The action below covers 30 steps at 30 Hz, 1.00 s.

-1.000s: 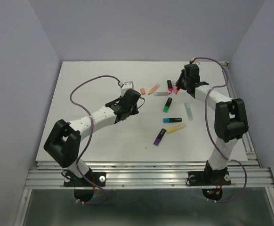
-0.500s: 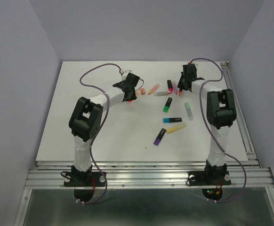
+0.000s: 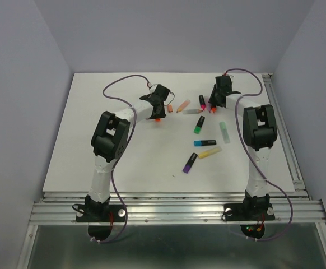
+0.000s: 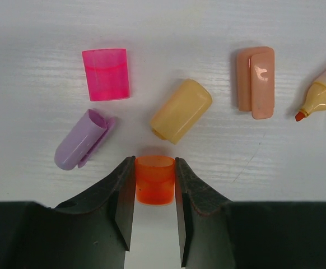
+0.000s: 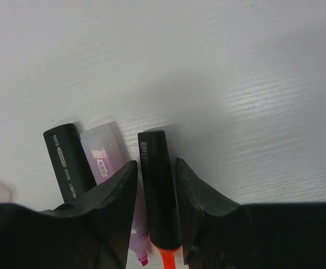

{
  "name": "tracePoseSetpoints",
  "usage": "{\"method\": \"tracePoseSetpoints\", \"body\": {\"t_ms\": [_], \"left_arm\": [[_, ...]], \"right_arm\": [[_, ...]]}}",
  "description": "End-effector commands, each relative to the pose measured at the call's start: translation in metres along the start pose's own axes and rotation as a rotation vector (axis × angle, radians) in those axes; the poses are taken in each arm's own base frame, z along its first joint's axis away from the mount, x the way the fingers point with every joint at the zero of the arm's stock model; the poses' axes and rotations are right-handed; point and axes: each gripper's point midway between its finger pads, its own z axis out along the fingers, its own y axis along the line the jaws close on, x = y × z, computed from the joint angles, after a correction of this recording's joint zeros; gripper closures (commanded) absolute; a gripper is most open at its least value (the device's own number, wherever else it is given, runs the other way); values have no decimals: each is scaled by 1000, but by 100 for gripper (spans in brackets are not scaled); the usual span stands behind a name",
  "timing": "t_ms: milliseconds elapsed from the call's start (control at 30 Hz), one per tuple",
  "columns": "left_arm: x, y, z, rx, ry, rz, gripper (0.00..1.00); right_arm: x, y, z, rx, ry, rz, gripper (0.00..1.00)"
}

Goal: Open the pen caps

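Observation:
My left gripper (image 4: 154, 185) is shut on a short orange pen cap (image 4: 154, 179) and holds it low over the table, near side of four loose caps: pink (image 4: 106, 74), lilac (image 4: 82, 140), yellow (image 4: 181, 110) and peach (image 4: 256, 82). In the top view it (image 3: 157, 115) is at the back centre-left. My right gripper (image 5: 156, 185) is opening round a black-barrelled pen (image 5: 159, 185) whose bare orange tip points toward the wrist. In the top view it (image 3: 212, 104) is at the back right. A lilac pen (image 5: 102, 154) and a black pen (image 5: 68, 159) lie just left of it.
An uncapped peach pen (image 4: 320, 95) lies right of the caps. Capped pens lie mid-table: green (image 3: 199, 125), blue (image 3: 205, 143), yellow (image 3: 210, 152), purple (image 3: 190, 162) and mint (image 3: 224, 131). A metal rail (image 3: 286, 140) runs along the table's right edge.
My left arm has moved toward the back, carrying the orange cap to the loose caps. My right gripper has lowered the black pen to the table.

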Motion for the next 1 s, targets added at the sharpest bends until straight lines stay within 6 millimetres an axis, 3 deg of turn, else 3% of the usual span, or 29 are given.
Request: {"method": "tracePoseSetpoints", "body": {"t_ms": [0,67,133,167,267,300,333,367,400,433,500,533,600,633,667,700,733,767,833,900,967], "left_arm": [[-23,-9,-15,32,-32,-4,68],[-25,-11,-19,43,-33,-2,66],[-28,-14,-26,62,-36,-4,60],[-26,-15,-28,75,-31,-4,54],[-31,-19,-41,109,-41,-6,38],[-31,-20,-45,116,-44,-2,10],[-36,-24,-56,135,-61,-3,1],[-34,-23,-59,136,-61,2,1],[-35,-25,-64,144,-69,2,1],[-42,-27,-78,163,-93,-4,1],[-33,-34,-91,192,-95,12,1],[-39,-38,-110,223,-122,13,1],[-19,-50,-124,264,-117,50,1],[-13,-54,-132,282,-121,68,1],[-12,-59,-151,320,-146,76,1],[12,-56,-152,325,-115,102,1],[20,-71,-174,392,-143,124,1],[49,-67,-171,401,-102,153,1],[74,-87,-200,512,-117,190,1],[109,-89,-206,546,-84,231,1],[137,-90,-213,552,-68,269,1]], "right_arm": [[-26,-1,-10,20,-59,21,59],[-34,-2,-20,20,-78,31,45],[-38,0,-27,12,-88,40,38],[-47,1,-38,3,-107,46,32],[-57,2,-57,-9,-125,58,27],[-65,3,-72,-22,-143,65,24],[-69,3,-81,-26,-153,72,22],[-72,2,-89,-29,-165,78,19],[-81,2,-109,-43,-195,89,18],[-85,-1,-117,-36,-218,97,17],[-94,-6,-139,-39,-264,119,5],[-95,-11,-159,-46,-287,134,0],[-92,-19,-177,-36,-307,173,0],[-100,-22,-204,-60,-351,202,0],[-77,-33,-203,-35,-319,208,0],[-71,-37,-213,-44,-324,226,0],[-73,-39,-236,-76,-358,269,0],[-44,-50,-234,-63,-320,276,0],[-17,-61,-243,-72,-308,335,0],[18,-74,-257,-123,-332,404,0],[36,-74,-275,-226,-386,445,0]]}}
